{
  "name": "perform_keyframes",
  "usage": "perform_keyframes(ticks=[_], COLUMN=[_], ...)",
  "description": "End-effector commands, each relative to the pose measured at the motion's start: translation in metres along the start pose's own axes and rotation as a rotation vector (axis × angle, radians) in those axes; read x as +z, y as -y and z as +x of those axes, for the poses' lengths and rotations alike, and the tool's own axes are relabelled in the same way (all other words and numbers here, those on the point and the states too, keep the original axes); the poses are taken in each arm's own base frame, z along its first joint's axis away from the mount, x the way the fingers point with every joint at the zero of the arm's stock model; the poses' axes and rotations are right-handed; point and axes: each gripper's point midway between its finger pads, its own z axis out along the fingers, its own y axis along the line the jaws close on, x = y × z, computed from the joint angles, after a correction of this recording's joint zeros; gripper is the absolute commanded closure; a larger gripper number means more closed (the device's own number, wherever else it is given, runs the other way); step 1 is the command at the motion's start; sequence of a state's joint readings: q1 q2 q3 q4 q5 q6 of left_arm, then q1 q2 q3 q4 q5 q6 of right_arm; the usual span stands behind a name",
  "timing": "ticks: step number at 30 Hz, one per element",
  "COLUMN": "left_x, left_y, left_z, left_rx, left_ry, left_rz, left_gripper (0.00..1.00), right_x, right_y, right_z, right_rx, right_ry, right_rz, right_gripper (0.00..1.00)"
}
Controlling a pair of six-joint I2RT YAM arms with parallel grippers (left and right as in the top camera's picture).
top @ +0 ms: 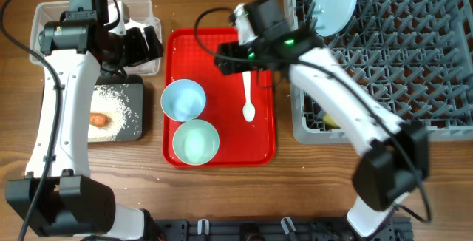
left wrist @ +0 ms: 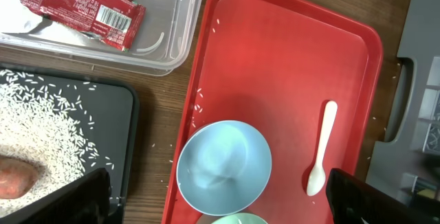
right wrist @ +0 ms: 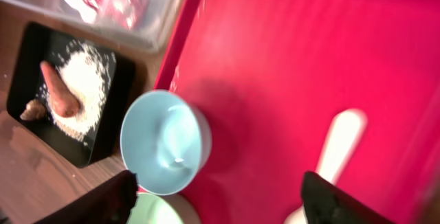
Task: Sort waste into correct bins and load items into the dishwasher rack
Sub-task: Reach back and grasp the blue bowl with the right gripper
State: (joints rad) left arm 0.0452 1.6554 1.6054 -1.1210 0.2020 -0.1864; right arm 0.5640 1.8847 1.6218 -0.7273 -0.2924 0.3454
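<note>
While both arms' jaws gape apart, the white spoon (right wrist: 337, 148) lies on the red tray (right wrist: 289, 45) close before the right pair.

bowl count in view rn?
2. Blue bowl on the left side of the red tray, left of the spoon; mint bowl beside it, nearer the robot. None visibly hidden.

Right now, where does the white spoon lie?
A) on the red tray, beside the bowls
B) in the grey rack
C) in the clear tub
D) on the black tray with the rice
A: the white spoon lies flat on the red tray, right of the blue bowl and the mint bowl, touching neither.
</note>
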Motion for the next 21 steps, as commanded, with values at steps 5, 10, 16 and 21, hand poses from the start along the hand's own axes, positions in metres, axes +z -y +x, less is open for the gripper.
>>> perform_keyframes(ticks=[5, 10, 16, 21], left_x=[-0.004, -0.004, -0.004, -0.004], left_y=[-0.001, -0.001, -0.001, -0.001], left_z=[-0.005, -0.005, -0.005, -0.005], left_rx=[0.0, 0.0, 0.0, 0.0], left_ry=[0.018, 0.018, 0.018, 0.018], left_rz=[-0.007, -0.007, -0.007, -0.007], left_gripper=[0.0, 0.0, 0.0, 0.0], right_x=[0.064, 0.096, 0.123, 0.126], right_y=[-0.02, -0.015, -0.01, -0.01], right_z=[0.044, 0.064, 0.081, 0.08], right_rx=[0.105, 0.18, 0.242, 0.259], right_ry=[-0.149, -0.209, -0.259, -0.25], right_rz=[-0.008, 0.028, 0.041, 0.039], right_gripper=[0.45, 0.58, 0.6, 0.82])
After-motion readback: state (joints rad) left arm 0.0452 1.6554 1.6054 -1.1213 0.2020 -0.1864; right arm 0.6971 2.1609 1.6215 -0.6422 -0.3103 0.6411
